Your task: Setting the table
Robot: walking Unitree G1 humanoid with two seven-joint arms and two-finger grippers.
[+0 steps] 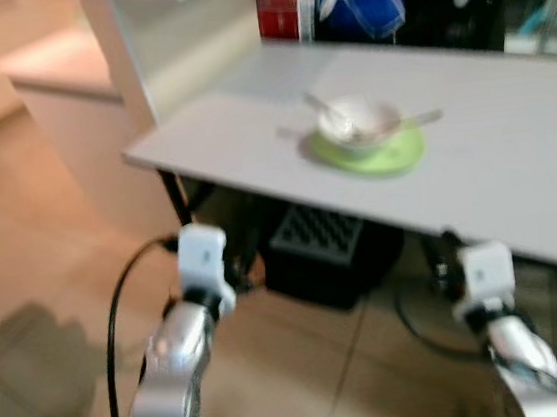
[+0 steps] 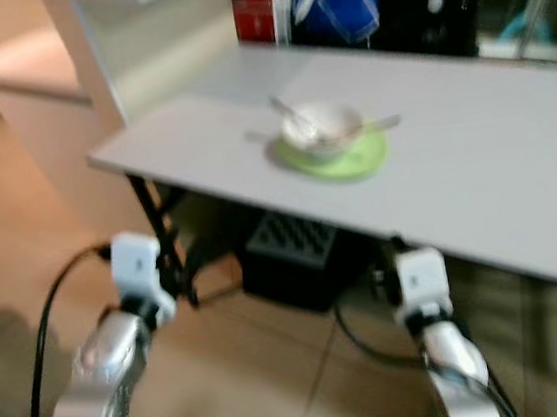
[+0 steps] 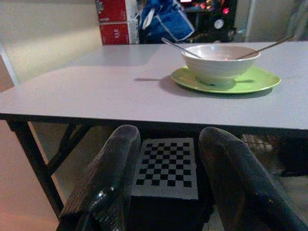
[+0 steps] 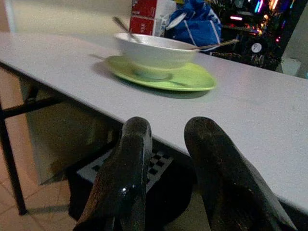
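Head views blurred. White bowl sits on a lime green plate, both on the grey table, toward its middle, well back from the near edge. Two metal utensils in the bowl: a spoon leaning out the left side, and a second thin handle sticking out to the right; cannot tell what kind it is. Left gripper held in front of the table, at about tabletop height, fingers apart with a clear gap, holding nothing. Right gripper also at about tabletop height, near the table's near edge, to the right of the left one, fingers slightly parted, nothing between them. Both silver arms show at the near bottom of the head views with white wrist blocks, left and right. Under the table a black box with a black-and-white checkerboard panel on the tan tile floor. At the far edge of the table red cartons stacked against the wall, white lettering on them too small and blurred to read. Beside them a blue bag with white stripes. Further right a dark unit with coloured lights. White counter at far left.
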